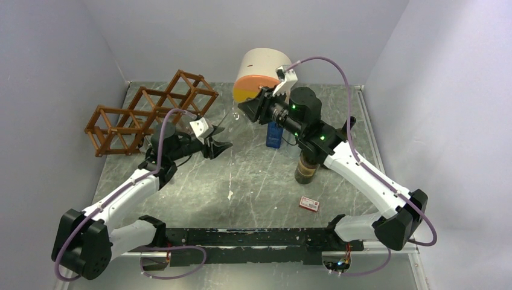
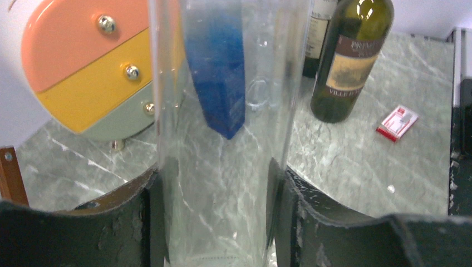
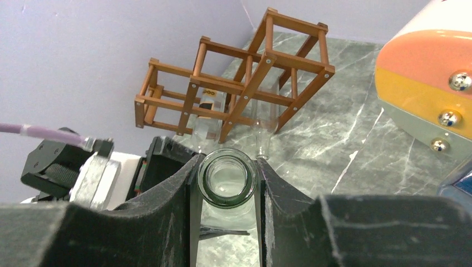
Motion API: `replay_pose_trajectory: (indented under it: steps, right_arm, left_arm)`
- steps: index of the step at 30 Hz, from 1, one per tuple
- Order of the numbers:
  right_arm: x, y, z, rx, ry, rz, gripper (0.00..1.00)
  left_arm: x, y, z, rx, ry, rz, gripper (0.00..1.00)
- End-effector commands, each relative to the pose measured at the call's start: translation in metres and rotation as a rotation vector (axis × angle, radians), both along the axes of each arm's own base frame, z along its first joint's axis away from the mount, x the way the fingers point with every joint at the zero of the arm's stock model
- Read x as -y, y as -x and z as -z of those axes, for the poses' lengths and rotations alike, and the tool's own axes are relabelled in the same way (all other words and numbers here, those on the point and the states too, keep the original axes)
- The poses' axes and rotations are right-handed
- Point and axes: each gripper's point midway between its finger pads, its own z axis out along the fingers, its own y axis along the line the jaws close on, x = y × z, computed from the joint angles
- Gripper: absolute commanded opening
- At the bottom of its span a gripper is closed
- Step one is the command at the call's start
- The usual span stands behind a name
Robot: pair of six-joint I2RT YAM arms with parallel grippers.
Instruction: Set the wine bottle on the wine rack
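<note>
A clear glass wine bottle [image 1: 234,124] hangs tilted above the table between my two grippers. My left gripper [image 1: 222,148] is shut on its wide body, which fills the left wrist view [image 2: 222,139] between the left gripper's pads [image 2: 217,222]. My right gripper [image 1: 250,110] is shut on its neck; in the right wrist view the open mouth [image 3: 245,192] sits between the right gripper's fingertips [image 3: 227,167]. The wine rack [image 1: 151,112], a reddish-brown wooden lattice, stands at the back left, also in the right wrist view [image 3: 239,83], beyond the bottle's mouth.
A round cream-and-orange drawer cabinet [image 1: 259,75] stands at the back centre. A blue box [image 1: 275,136] and a dark green labelled bottle [image 1: 307,169] stand under my right arm. A small red card [image 1: 309,204] lies at front right. Clear glass necks [image 3: 262,133] show at the rack's lower cells.
</note>
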Motion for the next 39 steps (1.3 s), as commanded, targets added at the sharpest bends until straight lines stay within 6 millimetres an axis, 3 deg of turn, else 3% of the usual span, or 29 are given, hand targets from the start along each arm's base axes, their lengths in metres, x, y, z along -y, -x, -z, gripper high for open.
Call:
replay_pose_trajectory:
  steps: [1,2,3,7,10,15,21,28,33,39]
  right_arm:
    - [0.002,0.010,-0.041,0.075,-0.087,-0.035,0.00]
    - [0.003,0.011,-0.037,0.070,-0.068,-0.040,0.03]
    - [0.004,0.012,-0.032,0.059,-0.044,-0.039,0.15]
    - [0.017,0.023,-0.017,0.068,0.093,-0.063,0.65]
    - [0.031,0.029,-0.015,0.078,0.195,-0.062,0.76]
    - [0.048,0.036,-0.020,0.123,0.313,-0.068,0.80]
    - [0.046,0.036,-0.027,0.145,0.398,-0.117,0.81]
    - [0.021,0.038,0.006,0.093,0.444,-0.254,0.84]
    - [0.001,0.037,0.025,0.071,0.464,-0.326,0.85]
    - [-0.012,0.050,0.044,0.031,0.474,-0.454,0.85]
  left_arm:
    - [-0.004,-0.006,-0.033,0.143,0.015,-0.042,0.29]
    - [-0.004,-0.004,-0.034,0.162,0.005,-0.035,0.12]
    - [-0.004,-0.004,-0.035,0.179,-0.007,-0.032,0.08]
    - [-0.009,0.000,-0.040,0.295,-0.071,-0.029,0.07]
    - [-0.015,0.000,-0.049,0.408,-0.129,-0.037,0.07]
    - [-0.019,0.003,-0.060,0.639,-0.335,0.036,0.07]
    - [-0.034,-0.022,-0.088,0.897,-0.536,-0.048,0.07]
    - [-0.032,-0.026,-0.113,1.110,-0.585,-0.060,0.07]
    - [-0.025,-0.025,-0.113,1.152,-0.611,-0.008,0.07]
    - [-0.019,-0.016,-0.115,1.199,-0.610,0.045,0.07]
